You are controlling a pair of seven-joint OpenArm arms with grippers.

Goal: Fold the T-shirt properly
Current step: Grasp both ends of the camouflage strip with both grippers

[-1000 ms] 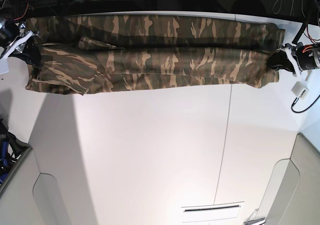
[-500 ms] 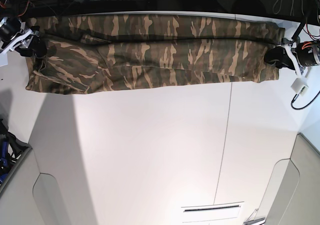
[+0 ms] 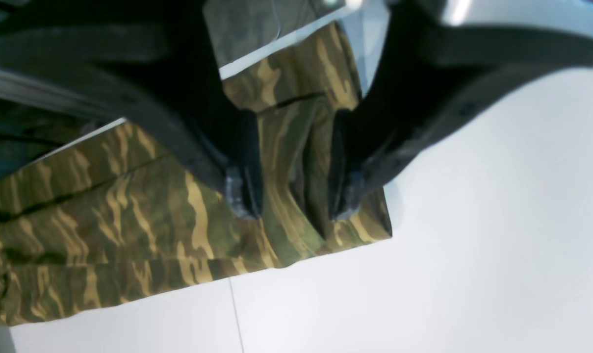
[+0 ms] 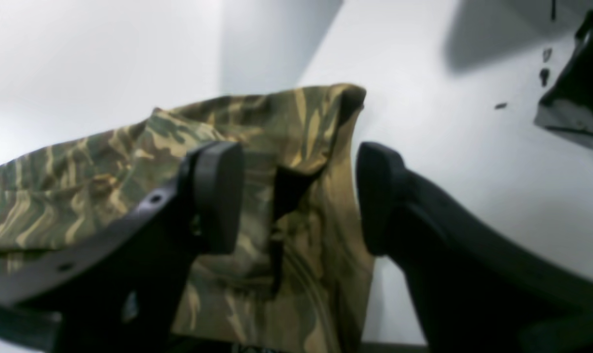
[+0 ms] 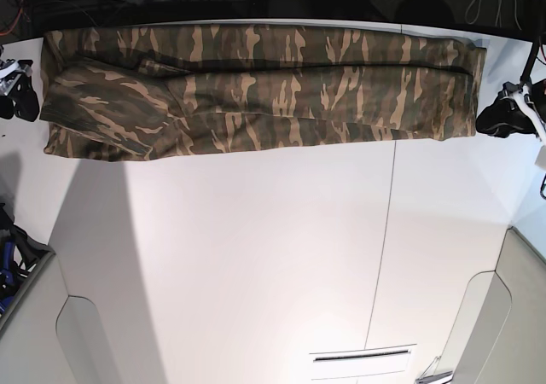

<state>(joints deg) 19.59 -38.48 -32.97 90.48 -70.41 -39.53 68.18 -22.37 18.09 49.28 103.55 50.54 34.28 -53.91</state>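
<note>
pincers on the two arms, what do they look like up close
Both pincers are matte black. The left pincer has two curved black fingers with flat rubbery pads. The right pincer has thicker fingers with rounded blocky tips and small screw holes. In the base view, white brackets and cables sit behind each.

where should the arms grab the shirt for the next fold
Probably the two short ends of the T-shirt: it lies flat as a long band. Left gripper and right gripper sit open just off those ends, so come in sideways.
</note>
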